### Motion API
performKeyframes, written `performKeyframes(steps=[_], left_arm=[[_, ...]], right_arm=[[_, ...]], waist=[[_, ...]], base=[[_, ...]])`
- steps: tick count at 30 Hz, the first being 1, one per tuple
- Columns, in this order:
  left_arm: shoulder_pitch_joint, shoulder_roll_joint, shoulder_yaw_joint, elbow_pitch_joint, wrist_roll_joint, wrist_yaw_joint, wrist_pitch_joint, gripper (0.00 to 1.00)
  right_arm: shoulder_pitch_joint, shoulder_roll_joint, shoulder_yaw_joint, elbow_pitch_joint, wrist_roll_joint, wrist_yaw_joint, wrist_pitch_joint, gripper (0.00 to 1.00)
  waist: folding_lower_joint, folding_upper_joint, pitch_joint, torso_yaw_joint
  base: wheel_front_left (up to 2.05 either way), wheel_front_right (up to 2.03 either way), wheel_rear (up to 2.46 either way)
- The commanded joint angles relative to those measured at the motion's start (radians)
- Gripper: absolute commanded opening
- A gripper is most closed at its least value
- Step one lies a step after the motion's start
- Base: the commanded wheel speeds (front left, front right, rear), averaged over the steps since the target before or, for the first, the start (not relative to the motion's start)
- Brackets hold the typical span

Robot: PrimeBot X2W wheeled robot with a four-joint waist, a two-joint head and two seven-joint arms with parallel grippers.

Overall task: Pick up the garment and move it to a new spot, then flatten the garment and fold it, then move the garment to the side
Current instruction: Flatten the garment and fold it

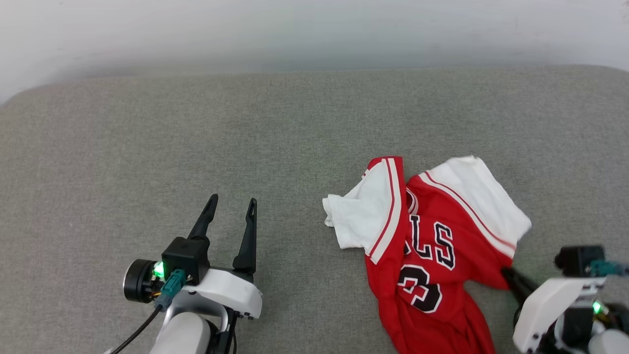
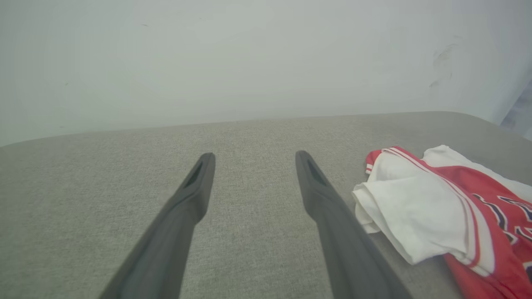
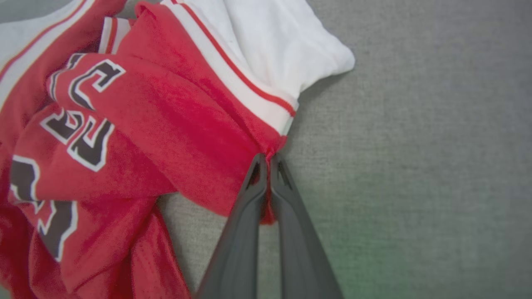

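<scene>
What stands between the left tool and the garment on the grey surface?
Nothing visible does. Only bare grey surface lies between the open left tool and the white sleeve of the garment, which is to its right. The right tool is shut on a red edge of the garment.

1. Head view: high, looking down on grey surface (image 1: 245, 123); wall (image 1: 314, 29) along frame top;
2. Left wrist view: low, near-level, facing wall; garment (image 2: 436, 207) at right edge, shared with head view;
3. Right wrist view: close, top-down on garment.
</scene>
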Motion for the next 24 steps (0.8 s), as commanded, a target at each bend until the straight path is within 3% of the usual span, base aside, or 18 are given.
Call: performKeyframes(steps=[1,2,3,10,19,24], left_arm=[[0.015,0.006,0.003,0.000,-0.001,0.004,-0.003,1.00],[0.015,0.006,0.003,0.000,-0.001,0.004,-0.003,1.00],[0.018,0.009,0.004,0.000,-0.003,0.005,-0.003,1.00],[0.037,0.020,-0.003,0.007,-0.009,0.005,0.007,1.00],[0.026,0.042,-0.007,-0.011,-0.006,0.012,0.037,1.00],[-0.157,0.028,-0.043,-0.022,0.000,-0.041,0.088,1.00]], right_arm=[[0.064,0.046,-0.025,-0.029,-0.023,0.000,0.010,0.41],[0.064,0.046,-0.025,-0.029,-0.023,0.000,0.010,0.41],[0.084,0.064,-0.036,-0.042,-0.027,0.000,0.002,1.00],[0.157,0.145,-0.109,-0.140,-0.097,0.000,-0.131,1.00],[0.183,0.204,-0.158,-0.277,-0.206,0.000,-0.264,1.00],[0.163,0.234,-0.161,-0.364,-0.243,0.000,-0.276,1.00]], waist=[[0.0000,0.0000,-0.009,-0.008],[0.0000,0.0000,-0.009,-0.008],[0.0000,0.0000,-0.013,-0.011],[0.0000,0.0000,-0.057,-0.014],[0.0000,0.0000,-0.104,-0.017],[0.0000,0.0000,-0.075,-0.044]], base=[[0.00,0.00,0.00],[0.00,0.00,0.00],[0.00,0.00,0.00],[0.00,0.00,0.00],[0.00,0.00,0.00],[0.00,0.00,0.00]])
